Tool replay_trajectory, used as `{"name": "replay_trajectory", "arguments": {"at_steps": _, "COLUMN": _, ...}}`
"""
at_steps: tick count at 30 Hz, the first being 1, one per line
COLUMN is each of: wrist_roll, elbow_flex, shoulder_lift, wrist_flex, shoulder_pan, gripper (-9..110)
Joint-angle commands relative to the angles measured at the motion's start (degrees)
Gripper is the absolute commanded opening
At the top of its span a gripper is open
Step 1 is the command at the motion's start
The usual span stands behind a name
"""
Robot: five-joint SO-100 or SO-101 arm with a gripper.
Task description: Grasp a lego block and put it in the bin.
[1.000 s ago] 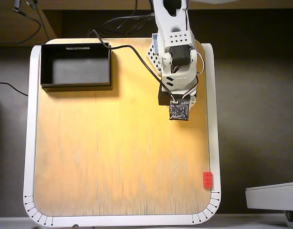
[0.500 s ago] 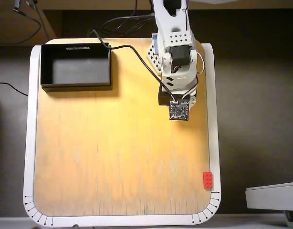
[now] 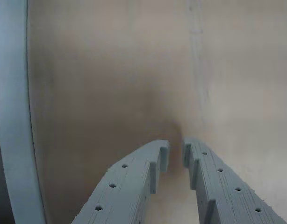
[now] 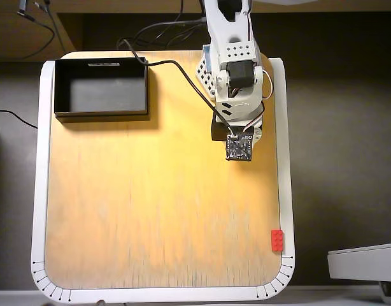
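Overhead, going left to right, the bin (image 4: 100,88) comes first: a shallow black box sitting in the far left corner of the table (image 4: 151,210), its long side running along the far edge, with a small white label on its far rim and nothing visible inside on its dark floor. A black cable (image 4: 176,67) runs from the bin's far right corner across the wood to the arm (image 4: 232,70). Past a broad stretch of bare pale wood, the white arm reaches in from the far edge, right of centre, and folds down over the table; a small black circuit board (image 4: 239,148) on its wrist faces up at the camera and hides the fingers beneath it. Farther right and much nearer, the lego block (image 4: 277,240) lies flat in the near right corner, a small red brick just beside the table's white border, well apart from both the arm and the bin.

From the wrist view, the white border strip runs down the left edge, then bare wood. The gripper (image 3: 175,151) enters from the bottom, its two grey fingers (image 3: 134,182) nearly together with only a narrow slit between the tips, and nothing held between them.
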Motion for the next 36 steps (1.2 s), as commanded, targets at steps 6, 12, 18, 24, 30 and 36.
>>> {"name": "replay_trajectory", "arguments": {"at_steps": 6, "wrist_roll": -0.1, "elbow_flex": 9.1, "shoulder_lift": 5.0, "wrist_flex": 0.2, "shoulder_pan": 0.8, "gripper": 1}}
{"name": "replay_trajectory", "arguments": {"at_steps": 12, "wrist_roll": -0.1, "elbow_flex": 9.1, "shoulder_lift": 5.0, "wrist_flex": 0.2, "shoulder_pan": 0.8, "gripper": 1}}
{"name": "replay_trajectory", "arguments": {"at_steps": 18, "wrist_roll": -0.1, "elbow_flex": 9.1, "shoulder_lift": 5.0, "wrist_flex": 0.2, "shoulder_pan": 0.8, "gripper": 1}}
{"name": "replay_trajectory", "arguments": {"at_steps": 24, "wrist_roll": -0.1, "elbow_flex": 9.1, "shoulder_lift": 5.0, "wrist_flex": 0.2, "shoulder_pan": 0.8, "gripper": 1}}
{"name": "replay_trajectory", "arguments": {"at_steps": 30, "wrist_roll": -0.1, "elbow_flex": 9.1, "shoulder_lift": 5.0, "wrist_flex": 0.2, "shoulder_pan": 0.8, "gripper": 1}}
{"name": "replay_trajectory", "arguments": {"at_steps": 36, "wrist_roll": -2.4, "elbow_flex": 9.1, "shoulder_lift": 5.0, "wrist_flex": 0.4, "shoulder_pan": -1.1, "gripper": 1}}
